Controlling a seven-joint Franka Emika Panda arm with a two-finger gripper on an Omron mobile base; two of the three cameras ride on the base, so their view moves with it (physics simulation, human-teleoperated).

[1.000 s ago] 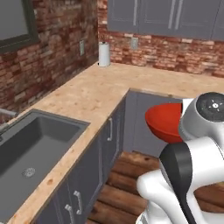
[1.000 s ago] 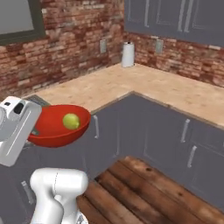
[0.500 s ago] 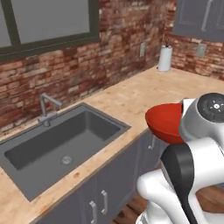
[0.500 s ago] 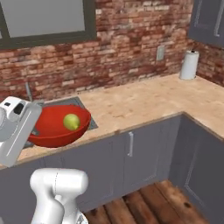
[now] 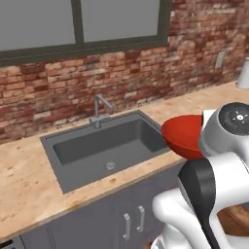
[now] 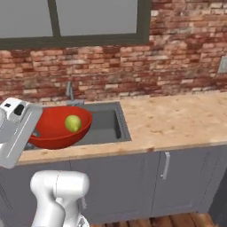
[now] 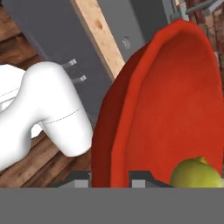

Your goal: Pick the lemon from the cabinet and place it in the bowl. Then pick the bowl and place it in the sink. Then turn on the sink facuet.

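Carrying the red bowl (image 6: 57,128) with the lemon (image 6: 73,123) inside, the hand (image 7: 109,177) grips the bowl's rim, holding it above the near edge of the sink (image 5: 87,146). Next move, as judged: shift the bowl over the basin, lower it level, then release.

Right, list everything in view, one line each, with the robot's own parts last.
bowl: one, red, held up in the gripper, over the counter's front edge by the sink
lemon: one, yellow-green, inside the bowl
sink: one, dark grey, set in the counter below the window
faucet: one, grey, behind the sink against the brick wall
counter: one, light wood, along the wall
window: one, dark frame, above the sink
base cabinets: grey, under the counter
paper towel roll: one, white, at the counter's far right end
wall outlet: one, pale, on the brick
gripper: one, dark tips, shut on the bowl's rim
arm: one, white with dark joints
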